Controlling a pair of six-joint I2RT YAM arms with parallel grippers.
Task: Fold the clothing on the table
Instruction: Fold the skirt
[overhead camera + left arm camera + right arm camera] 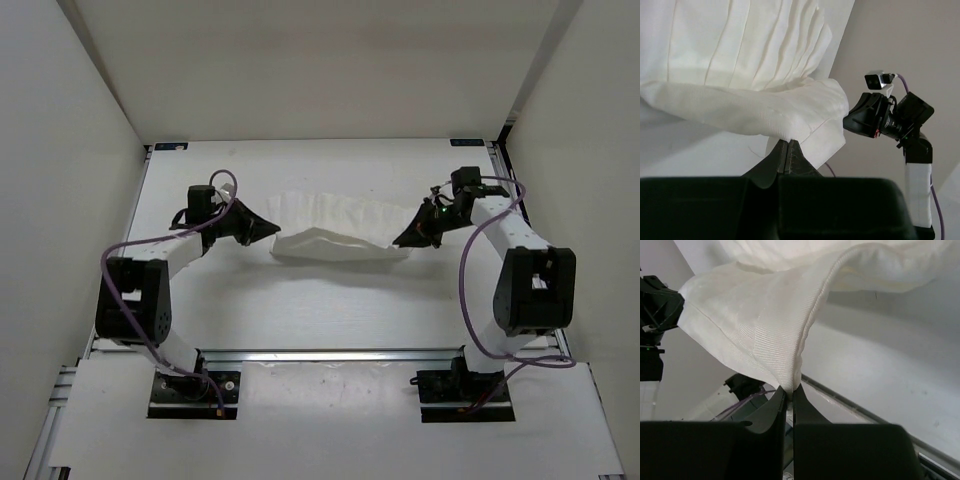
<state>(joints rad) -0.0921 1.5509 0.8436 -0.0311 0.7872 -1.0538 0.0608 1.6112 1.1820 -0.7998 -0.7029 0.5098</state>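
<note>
White walls [60, 150] enclose the white rail-edged bench [300, 315]. The left fingers [781, 159] and right fingers [780, 407] each pinch an end of the thin white ribbed clothing [335, 235].

Clothing [740, 105] beyond the left wrist view's top edge; pinched hem seen running into the left gripper [788, 146].
</note>
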